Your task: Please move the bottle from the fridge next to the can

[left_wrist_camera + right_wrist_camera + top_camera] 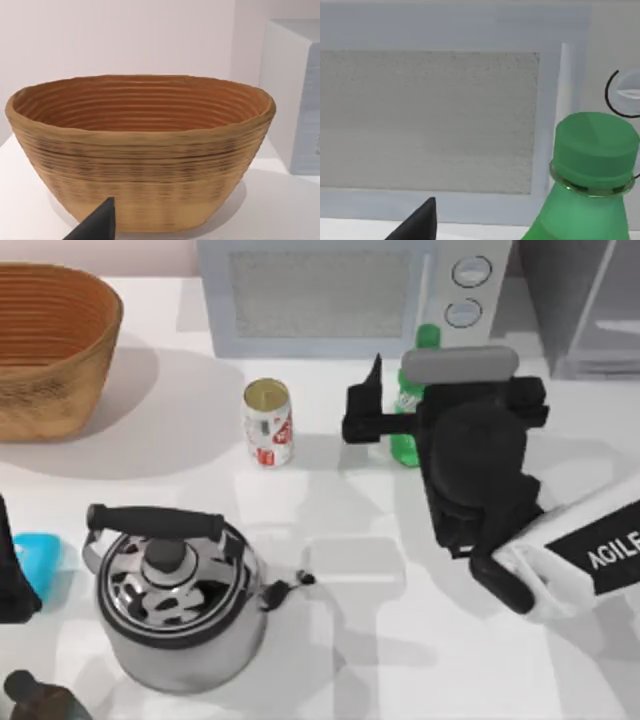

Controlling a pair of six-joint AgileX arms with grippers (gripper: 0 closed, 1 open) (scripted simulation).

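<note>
The right end effector (385, 415) stands open, one dark finger to the can's side of the bottle (407, 425) and the bottle upright on the desk (350, 640) between its fingers, in front of the microwave (330, 295). The can (268, 422) sits beyond that finger, near enough that the placement looks done. The left arm is parked facing the basket (140, 150).

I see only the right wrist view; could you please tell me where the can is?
Observer: The can stands left of the bottle, with a gap between them.
Operator: Is the bottle out of the fridge?
Observer: Yes, it stands before the microwave, with the fridge farther right.
Operator: Where is my right hand?
Observer: The right hand is at the bottle, its arm coming in from the table's right.
</note>
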